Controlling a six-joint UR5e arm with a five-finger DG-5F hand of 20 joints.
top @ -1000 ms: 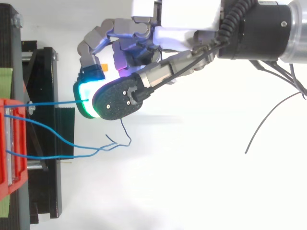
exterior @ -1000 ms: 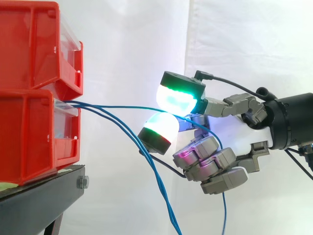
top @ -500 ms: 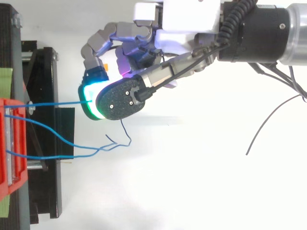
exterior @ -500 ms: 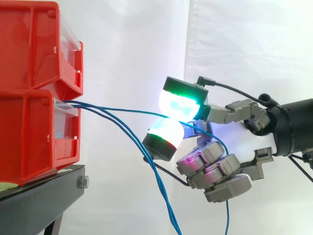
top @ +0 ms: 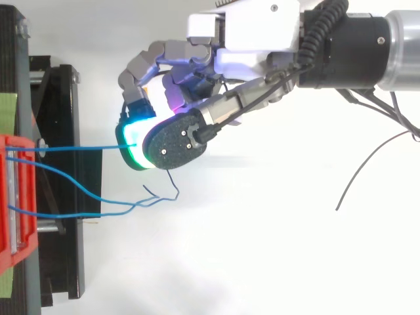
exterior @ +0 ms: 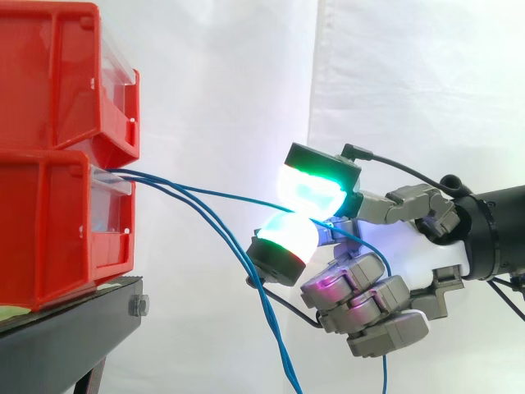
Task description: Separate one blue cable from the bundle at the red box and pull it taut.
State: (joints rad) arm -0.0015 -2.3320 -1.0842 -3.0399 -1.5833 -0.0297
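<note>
Thin blue cables come out of the lower red box (exterior: 57,230) on the black stand. One blue cable (exterior: 213,194) runs almost straight from the box front to my hand (exterior: 410,254), where two green-glowing fingertips (exterior: 310,187) pinch it; its free end hangs down past the palm. In the top view this cable (top: 79,148) stretches level from the box (top: 14,197) to the hand (top: 249,52). The other blue cables (exterior: 267,316) sag and drop below the hand, apart from the pinched one. The remaining fingers are curled under the palm.
A second red box (exterior: 57,78) is stacked on the lower one. The black stand (top: 62,184) lies at the left in the top view. A white curtain (exterior: 410,82) hangs behind. The loose cables (top: 131,205) cross each other below the hand.
My hand has moved right and slightly down, away from the box, with the one cable still pinched. That cable now runs straighter. The other cables have stayed slack.
</note>
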